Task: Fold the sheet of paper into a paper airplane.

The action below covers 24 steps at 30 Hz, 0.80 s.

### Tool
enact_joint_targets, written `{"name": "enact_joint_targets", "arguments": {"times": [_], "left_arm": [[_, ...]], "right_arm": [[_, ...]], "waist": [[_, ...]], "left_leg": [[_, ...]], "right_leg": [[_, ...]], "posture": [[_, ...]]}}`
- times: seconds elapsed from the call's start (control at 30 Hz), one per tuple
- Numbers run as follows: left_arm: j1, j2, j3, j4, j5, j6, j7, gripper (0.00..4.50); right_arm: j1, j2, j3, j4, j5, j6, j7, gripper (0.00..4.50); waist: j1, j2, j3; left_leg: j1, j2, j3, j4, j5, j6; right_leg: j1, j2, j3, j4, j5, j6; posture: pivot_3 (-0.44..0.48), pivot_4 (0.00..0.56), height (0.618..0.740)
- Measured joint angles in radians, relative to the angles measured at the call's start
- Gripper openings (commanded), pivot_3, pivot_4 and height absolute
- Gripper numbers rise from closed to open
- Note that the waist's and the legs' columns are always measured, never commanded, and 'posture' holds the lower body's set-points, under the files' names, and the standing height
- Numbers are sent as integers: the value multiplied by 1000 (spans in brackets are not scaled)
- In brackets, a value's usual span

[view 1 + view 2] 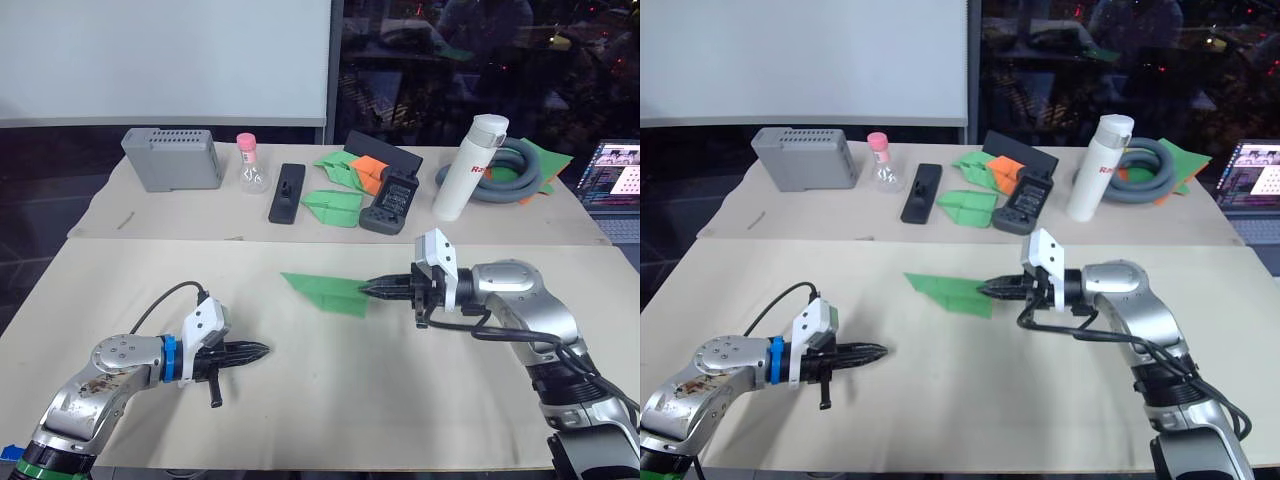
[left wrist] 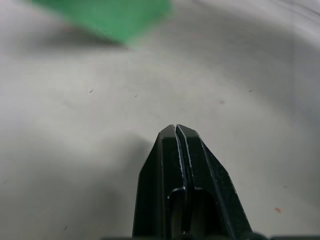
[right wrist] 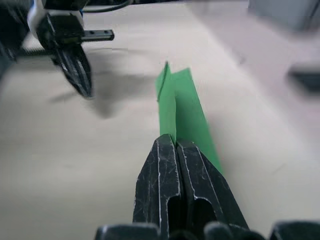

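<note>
My right gripper (image 1: 372, 290) pinches the paper airplane (image 1: 325, 293) by its tail!
It stretches leftward from my fingertips; left gripper (image 1: 262, 351) clenched, empty, well apart.

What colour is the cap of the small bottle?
Pink; the small bottle shows best in the left eye view.

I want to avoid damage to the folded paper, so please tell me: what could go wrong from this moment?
1. The right claw is shut on only the wide end of the paper airplane, so the thin paper may slip out or tear if pulled.
2. The left claw is shut and apart from the airplane, so nothing supports the pointed end; it could sag or unfold.
3. Its folded flaps look slightly raised, so the creases may open.
</note>
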Motion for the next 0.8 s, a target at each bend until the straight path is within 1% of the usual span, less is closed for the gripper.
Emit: {"name": "enact_joint_targets", "arguments": {"times": [0.13, 0.23, 0.33, 0.47, 0.63, 0.67, 0.8], "left_arm": [[-42, -16, -8, 23, 32, -25, 20, 0], [-47, -21, -9, 24, 41, -27, 25, 0], [-47, -22, -13, 26, 46, -28, 25, 0], [-47, -22, -14, 27, 47, -27, 24, 0], [-50, -22, -19, 27, 47, -26, 23, 0], [-52, -22, -23, 27, 46, -25, 23, 0], [-54, -22, -24, 27, 45, -22, 16, 0]], "right_arm": [[-4, 18, 34, 97, -197, -488, -54, 38], [18, 23, 46, 183, -303, -729, -121, 38], [123, 14, 46, 289, -438, -998, -238, 38], [205, 8, 42, 383, -574, -1177, -373, 38], [251, -1, 39, 422, -706, -1263, -518, 38], [255, -10, 43, 427, -712, -1270, -536, 621], [258, -66, 47, 432, -710, -1289, -573, 1936]], "waist": [[0, 0, 0], [-3, 0, 0], [1, 0, 0], [-10, 0, 0], [-14, 0, 0], [-14, 0, 0], [-13, 0, 0]], "left_leg": [[0, -1, 1, 1, 0, 0], [0, 0, 2, 1, 1, -1], [1, 0, 2, 0, 1, -1], [2, 1, 4, 1, 2, -2], [6, 2, 4, 0, 2, -3], [6, 2, 4, 0, 2, -3], [6, 2, 4, 1, 2, -2]], "right_leg": [[1, 1, 0, 0, 0, 1], [0, 1, 1, 1, 0, 1], [1, 2, 0, 1, 0, 1], [1, 2, 3, 1, 0, 1], [3, 4, 4, 3, 0, 0], [3, 4, 4, 4, 0, 0], [4, 3, 4, 3, 0, 0]], "posture": [[0, 150, 740], [0, 150, 740], [0, 150, 740], [0, 150, 740], [0, 150, 740], [0, 150, 740], [0, 150, 740]]}}
